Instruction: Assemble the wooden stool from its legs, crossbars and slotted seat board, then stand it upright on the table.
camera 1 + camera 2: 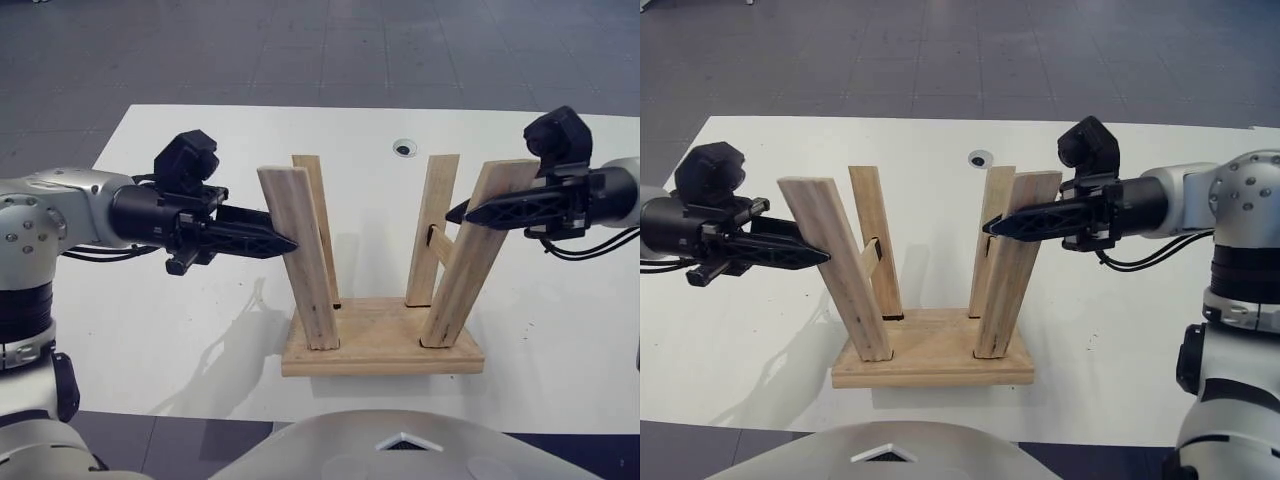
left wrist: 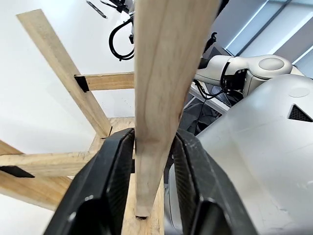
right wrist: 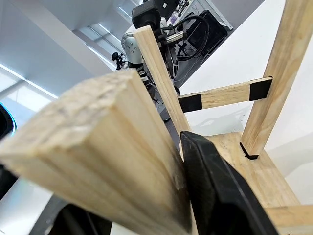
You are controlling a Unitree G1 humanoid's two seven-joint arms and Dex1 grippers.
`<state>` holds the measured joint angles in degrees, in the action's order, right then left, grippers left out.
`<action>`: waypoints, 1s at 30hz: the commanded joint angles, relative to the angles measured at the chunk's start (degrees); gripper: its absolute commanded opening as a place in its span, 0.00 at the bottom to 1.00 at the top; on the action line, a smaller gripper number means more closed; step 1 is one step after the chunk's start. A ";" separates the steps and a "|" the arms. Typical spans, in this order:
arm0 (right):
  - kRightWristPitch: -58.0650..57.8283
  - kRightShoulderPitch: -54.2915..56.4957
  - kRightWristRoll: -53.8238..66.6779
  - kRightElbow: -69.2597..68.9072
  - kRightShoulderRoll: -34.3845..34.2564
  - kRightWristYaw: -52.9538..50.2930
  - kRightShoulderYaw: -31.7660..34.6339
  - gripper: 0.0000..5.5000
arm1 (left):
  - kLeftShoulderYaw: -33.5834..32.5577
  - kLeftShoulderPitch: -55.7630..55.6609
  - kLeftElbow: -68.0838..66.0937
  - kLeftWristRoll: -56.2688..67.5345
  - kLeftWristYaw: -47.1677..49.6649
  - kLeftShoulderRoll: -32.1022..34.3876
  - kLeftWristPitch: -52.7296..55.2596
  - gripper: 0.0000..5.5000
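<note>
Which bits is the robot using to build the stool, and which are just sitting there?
For the job:
seat board
near left leg, in left gripper
near right leg, in right gripper
far left leg
far right leg
crossbars

Just there:
table
cable hole

Seat board (image 1: 380, 352) held above white table (image 1: 560, 340)

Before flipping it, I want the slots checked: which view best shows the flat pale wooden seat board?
Left eye view: the whole seat board, four legs standing in it. Right eye matches; wrist views catch corners.
</note>
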<state>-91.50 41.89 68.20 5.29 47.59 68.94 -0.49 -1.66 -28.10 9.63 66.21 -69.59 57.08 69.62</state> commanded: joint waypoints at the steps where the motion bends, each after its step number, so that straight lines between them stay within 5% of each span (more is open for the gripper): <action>1: -0.94 2.95 -1.65 4.29 -1.74 -2.16 -5.50 0.44 | 5.63 -5.90 -10.10 -7.76 0.20 -4.46 -1.72 0.32; 9: 19.05 12.53 -23.91 28.97 -5.68 7.14 -17.88 0.74 | 4.61 -7.75 -19.58 -13.78 -0.89 -8.55 -3.78 0.57; 12: 27.31 16.67 -30.77 39.56 -6.63 9.78 -17.71 0.74 | 3.36 -7.19 -19.91 -13.95 -1.27 -8.24 -3.54 0.66; 20: 33.70 21.22 -38.33 49.52 -6.59 15.15 -11.91 0.74 | -1.62 -3.02 -17.57 -13.15 -1.80 -6.48 -2.18 0.66; 25: 36.44 13.63 -39.37 36.29 4.20 23.15 -11.94 0.84 | -3.80 5.27 -13.22 -14.38 -7.95 0.32 -4.55 0.72; 30: 37.88 -8.67 -31.57 6.96 19.22 23.54 -12.19 0.99 | -3.05 17.49 -6.08 -19.31 -12.40 4.78 -13.30 0.86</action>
<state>-54.88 41.71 34.06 23.99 61.19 92.40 -12.42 -5.27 -15.41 -0.35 50.62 -80.72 59.63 61.30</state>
